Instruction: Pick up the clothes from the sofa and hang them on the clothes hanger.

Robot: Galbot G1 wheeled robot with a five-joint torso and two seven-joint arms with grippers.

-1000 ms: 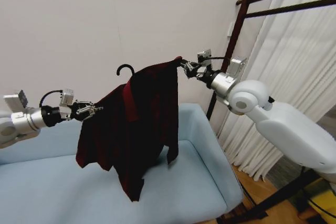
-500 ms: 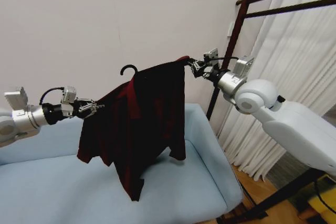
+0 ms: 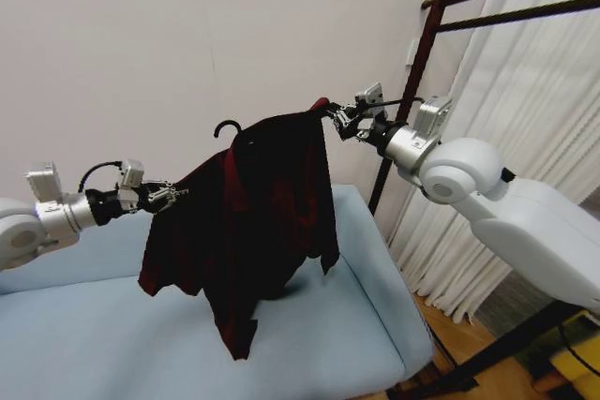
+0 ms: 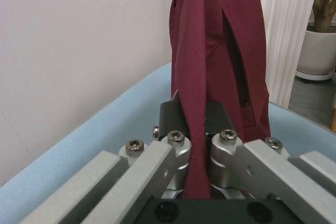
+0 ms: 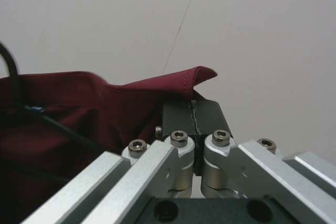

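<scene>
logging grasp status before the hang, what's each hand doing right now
Left hand: closed, pinching a fold of the red shirt.
Right hand: closed on the red shirt's raised top corner.

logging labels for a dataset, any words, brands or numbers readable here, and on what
No readable text: none on the dark red fabric shirt, the pale blue upholstered sofa, the dark wooden clothes rack, or the left gripper and right gripper shut on the shirt.
</scene>
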